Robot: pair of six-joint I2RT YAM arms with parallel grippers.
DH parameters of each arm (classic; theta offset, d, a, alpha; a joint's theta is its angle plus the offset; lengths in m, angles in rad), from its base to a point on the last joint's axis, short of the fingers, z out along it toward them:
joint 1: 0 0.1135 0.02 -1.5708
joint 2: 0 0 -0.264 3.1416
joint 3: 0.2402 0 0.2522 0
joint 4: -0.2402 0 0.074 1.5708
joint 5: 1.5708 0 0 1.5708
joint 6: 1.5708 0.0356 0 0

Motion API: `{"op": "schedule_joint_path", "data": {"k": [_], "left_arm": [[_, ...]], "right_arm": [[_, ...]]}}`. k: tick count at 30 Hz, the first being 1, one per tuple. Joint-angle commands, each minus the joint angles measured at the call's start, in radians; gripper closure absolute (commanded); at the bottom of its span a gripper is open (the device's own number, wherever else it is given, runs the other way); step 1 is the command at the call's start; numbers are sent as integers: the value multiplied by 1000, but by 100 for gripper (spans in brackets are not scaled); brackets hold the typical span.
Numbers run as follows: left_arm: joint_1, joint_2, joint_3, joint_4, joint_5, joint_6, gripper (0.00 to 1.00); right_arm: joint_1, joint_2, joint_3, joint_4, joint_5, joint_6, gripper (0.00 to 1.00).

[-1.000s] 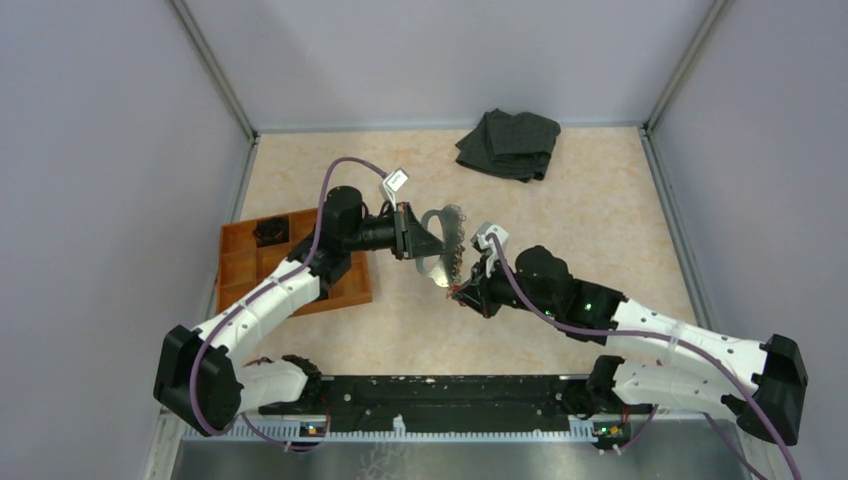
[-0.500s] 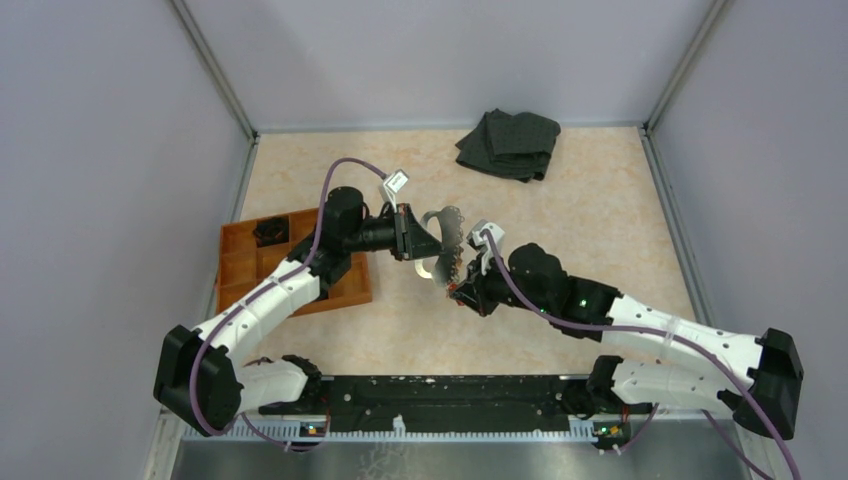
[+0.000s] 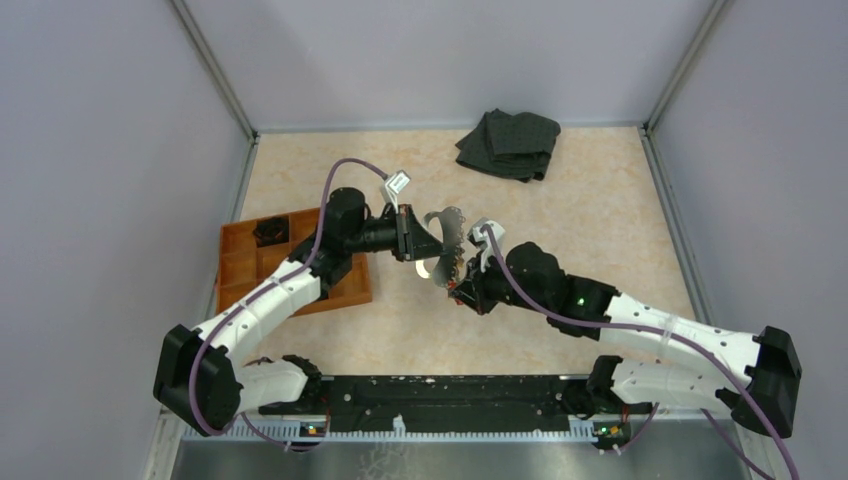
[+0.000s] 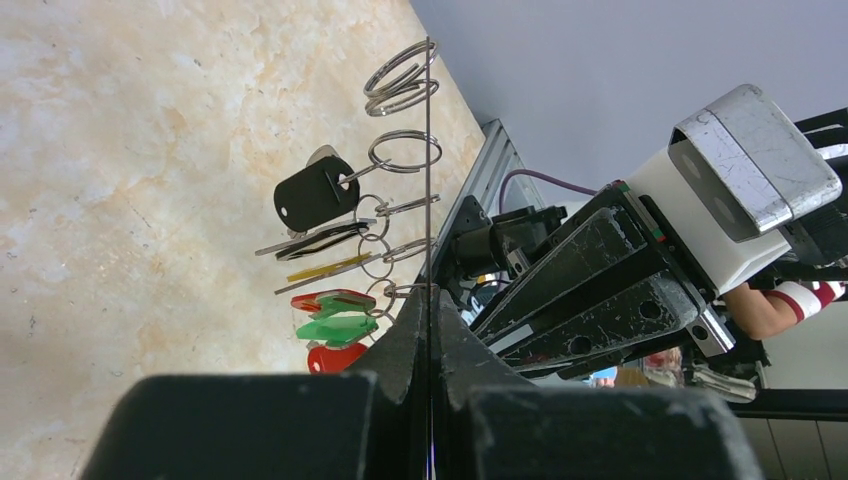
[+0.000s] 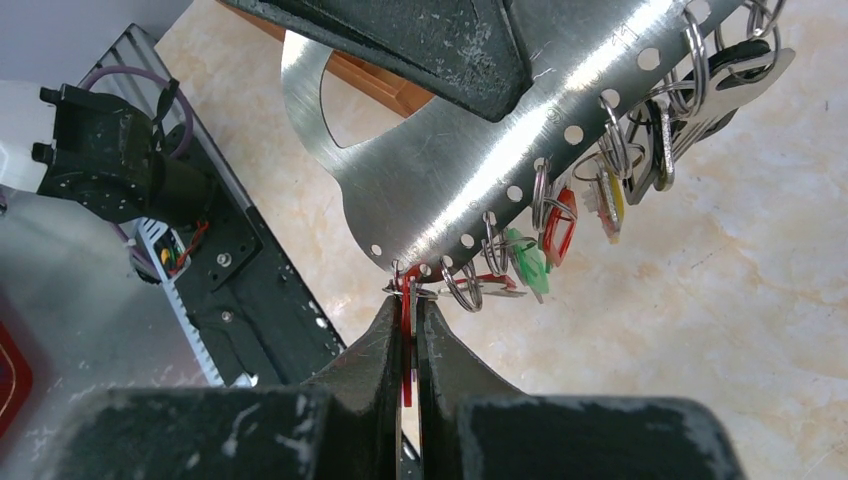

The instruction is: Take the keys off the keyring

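The keyring (image 5: 470,190) is a flat silvery curved plate with a row of holes, seen edge-on as a thin line in the left wrist view (image 4: 428,150). My left gripper (image 3: 418,243) is shut on it and holds it above the table. Several keys (image 3: 452,262) hang from it on small split rings, with black (image 4: 310,195), green (image 4: 335,328) and red heads. My right gripper (image 5: 408,305) is shut on a red key (image 5: 407,335) at the plate's lower end. A green key (image 5: 525,265) hangs beside it.
An orange gridded tray (image 3: 250,270) lies under the left arm. A folded black cloth (image 3: 510,143) lies at the table's far side. A black rail (image 3: 450,395) runs along the near edge between the arm bases.
My right gripper has shifted a little to the left, still at the plate's lower end. The left gripper and the plate have barely moved.
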Motion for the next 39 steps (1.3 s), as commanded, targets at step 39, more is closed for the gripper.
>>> {"op": "schedule_joint_path", "data": {"k": [39], "left_arm": [[-102, -6, 32, -29, -155, -51, 100]], "right_arm": [[13, 21, 61, -9, 161, 99, 100]]}}
